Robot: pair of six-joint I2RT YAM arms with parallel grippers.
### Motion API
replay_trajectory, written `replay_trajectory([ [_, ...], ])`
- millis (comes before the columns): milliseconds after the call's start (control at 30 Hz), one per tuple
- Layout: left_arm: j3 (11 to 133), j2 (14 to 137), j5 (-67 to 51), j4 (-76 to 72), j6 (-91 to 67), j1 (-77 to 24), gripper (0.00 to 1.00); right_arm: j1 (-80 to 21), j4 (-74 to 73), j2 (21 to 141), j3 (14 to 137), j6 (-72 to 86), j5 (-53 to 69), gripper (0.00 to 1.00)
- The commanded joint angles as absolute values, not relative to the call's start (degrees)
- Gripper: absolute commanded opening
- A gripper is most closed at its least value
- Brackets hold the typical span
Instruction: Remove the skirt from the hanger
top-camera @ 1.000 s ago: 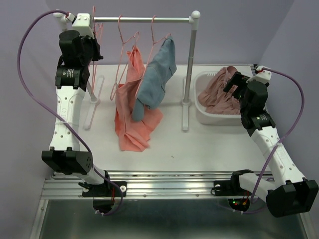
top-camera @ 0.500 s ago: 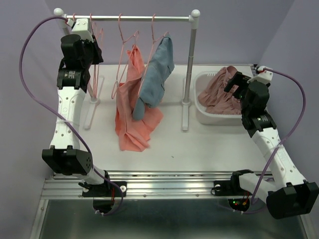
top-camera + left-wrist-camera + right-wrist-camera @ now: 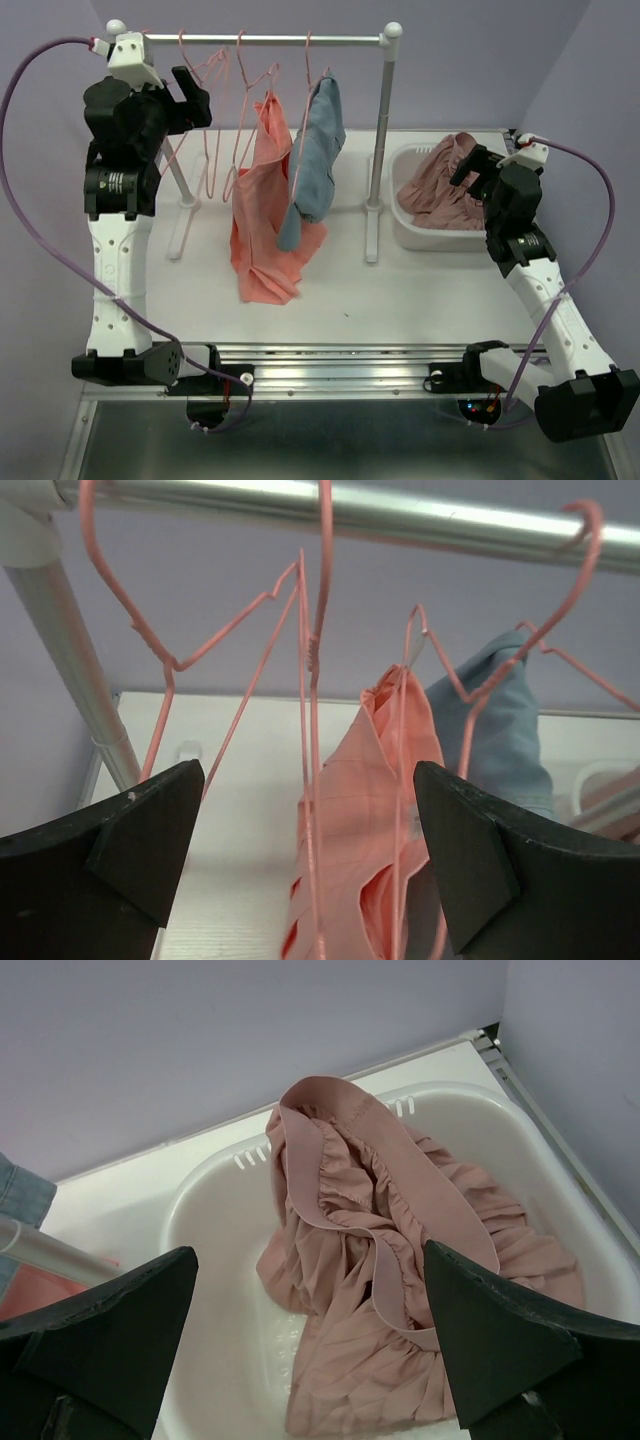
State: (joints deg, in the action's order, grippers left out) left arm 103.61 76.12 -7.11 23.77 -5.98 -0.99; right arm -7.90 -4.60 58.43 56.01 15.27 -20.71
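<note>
Two grippers, both spread wide and holding nothing. The left gripper [image 3: 190,97] [image 3: 305,780] hangs at the far left, just under the silver metal rail [image 3: 280,39], facing the bare pink wire hangers [image 3: 310,650]. The right gripper [image 3: 470,165] [image 3: 310,1260] hovers above the white plastic basin [image 3: 400,228] [image 3: 205,1195] on the right. The dusty-pink ruffled skirt [image 3: 440,185] [image 3: 400,1300] lies crumpled inside that basin, its elastic waistband uppermost, off any hanger. A coral cloth garment [image 3: 262,215] and a blue denim garment [image 3: 312,160] hang from the rail.
</note>
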Motion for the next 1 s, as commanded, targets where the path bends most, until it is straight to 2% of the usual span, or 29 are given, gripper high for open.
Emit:
replay_trajectory([
  [0,104.3,68.9,-12.0,21.5,-10.9,-0.9,0.99,-7.8,-4.7,55.9,56.5,15.8,-20.2,1.00],
  [133,99.8,63.4,-14.1,17.2,-14.3,-1.8,0.99,-7.8,-5.7,54.8,56.5,16.0,-19.3,1.00],
  [267,100.5,62.8,-14.2,15.7,-15.9,-7.1,0.99,-7.8,-6.8,53.0,55.9,16.7,-18.2,1.00],
  [433,103.4,69.0,1.9,16.8,-12.1,-29.4,0.99,-7.8,-7.8,50.7,54.1,17.5,-17.1,1.00],
  [533,103.4,72.3,6.7,16.1,-12.0,-35.0,0.99,-7.8,-8.9,48.8,52.6,17.5,-17.1,1.00],
  [733,103.1,77.8,13.4,14.0,-12.7,-40.2,0.99,-7.8,-9.4,47.9,51.8,17.8,-17.4,1.00],
  [967,104.8,83.8,25.2,14.7,-13.3,-41.2,0.99,-7.8,-9.6,48.5,51.3,17.8,-17.4,1.00],
])
